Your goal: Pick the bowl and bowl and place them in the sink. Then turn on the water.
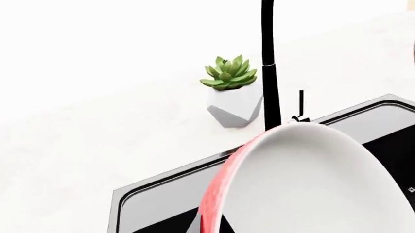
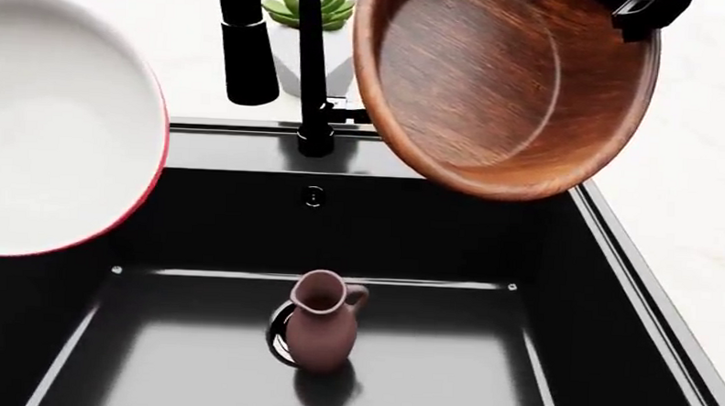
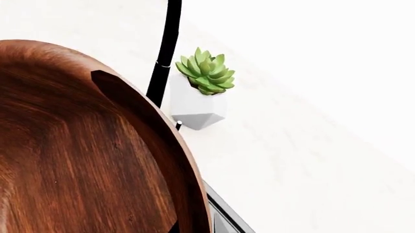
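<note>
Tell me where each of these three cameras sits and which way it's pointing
Head view: on the robot's head, looking down into the sink holding a mauve pitcher; a sliver of the right gripper shows on the wooden bowl.
Left wrist view: by the left gripper, facing past the red bowl toward the tap; dark fingertips visible at the bottom edge.
Right wrist view: by the right gripper, across the wooden bowl; a finger shows.
All three share the succulent.
</note>
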You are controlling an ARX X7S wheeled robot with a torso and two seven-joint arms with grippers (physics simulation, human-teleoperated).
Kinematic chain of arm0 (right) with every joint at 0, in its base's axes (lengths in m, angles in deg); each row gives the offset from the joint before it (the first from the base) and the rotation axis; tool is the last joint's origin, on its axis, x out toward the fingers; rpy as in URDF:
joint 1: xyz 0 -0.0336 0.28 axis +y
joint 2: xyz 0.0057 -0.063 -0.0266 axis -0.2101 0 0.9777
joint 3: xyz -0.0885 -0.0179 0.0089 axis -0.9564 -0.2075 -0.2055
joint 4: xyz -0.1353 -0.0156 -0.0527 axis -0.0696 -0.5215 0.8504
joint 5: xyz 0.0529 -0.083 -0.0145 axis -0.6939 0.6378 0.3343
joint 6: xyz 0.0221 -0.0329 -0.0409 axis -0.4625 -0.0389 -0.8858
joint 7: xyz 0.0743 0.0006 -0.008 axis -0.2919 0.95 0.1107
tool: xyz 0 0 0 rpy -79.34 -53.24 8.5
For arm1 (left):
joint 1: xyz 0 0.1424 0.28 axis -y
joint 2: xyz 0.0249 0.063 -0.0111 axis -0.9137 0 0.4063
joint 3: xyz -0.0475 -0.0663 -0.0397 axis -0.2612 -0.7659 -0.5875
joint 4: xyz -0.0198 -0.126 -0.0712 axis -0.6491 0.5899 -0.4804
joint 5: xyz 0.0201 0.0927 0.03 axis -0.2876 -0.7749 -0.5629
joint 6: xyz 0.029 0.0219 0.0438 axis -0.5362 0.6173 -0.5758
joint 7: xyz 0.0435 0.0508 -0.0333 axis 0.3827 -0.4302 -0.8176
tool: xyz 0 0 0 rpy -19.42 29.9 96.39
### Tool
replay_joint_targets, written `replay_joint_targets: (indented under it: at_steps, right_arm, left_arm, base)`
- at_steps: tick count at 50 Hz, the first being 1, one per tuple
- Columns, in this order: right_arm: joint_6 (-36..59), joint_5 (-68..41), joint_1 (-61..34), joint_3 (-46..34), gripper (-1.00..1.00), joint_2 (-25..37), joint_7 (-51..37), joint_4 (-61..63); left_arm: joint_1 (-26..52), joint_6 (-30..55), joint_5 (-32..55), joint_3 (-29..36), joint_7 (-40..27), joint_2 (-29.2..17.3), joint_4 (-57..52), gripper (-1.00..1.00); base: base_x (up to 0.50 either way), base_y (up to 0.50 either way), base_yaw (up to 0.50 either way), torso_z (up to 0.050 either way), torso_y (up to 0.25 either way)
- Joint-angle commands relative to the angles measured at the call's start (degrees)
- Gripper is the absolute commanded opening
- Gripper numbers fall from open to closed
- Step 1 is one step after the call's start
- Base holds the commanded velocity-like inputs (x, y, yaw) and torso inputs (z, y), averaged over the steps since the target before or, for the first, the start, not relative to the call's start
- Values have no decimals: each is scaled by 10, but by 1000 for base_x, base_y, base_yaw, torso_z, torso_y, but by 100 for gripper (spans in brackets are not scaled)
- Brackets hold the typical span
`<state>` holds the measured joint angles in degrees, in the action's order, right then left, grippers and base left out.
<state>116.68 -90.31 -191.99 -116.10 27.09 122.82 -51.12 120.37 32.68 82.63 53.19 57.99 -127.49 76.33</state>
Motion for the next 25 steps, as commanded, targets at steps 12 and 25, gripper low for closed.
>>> replay_joint_targets:
  at_steps: [12,25]
  right_arm:
    - [6,-2,0,7,-100,4,-4,11]
    - [1,0,1,6,-100,0,-1,6]
  left_arm:
    - [70,81,-102,72,62,94,-6,-100]
    - [128,113,-164,138,118,143,-26,-100]
  base:
    - [0,0,0,0,1]
    - [0,0,0,1,1]
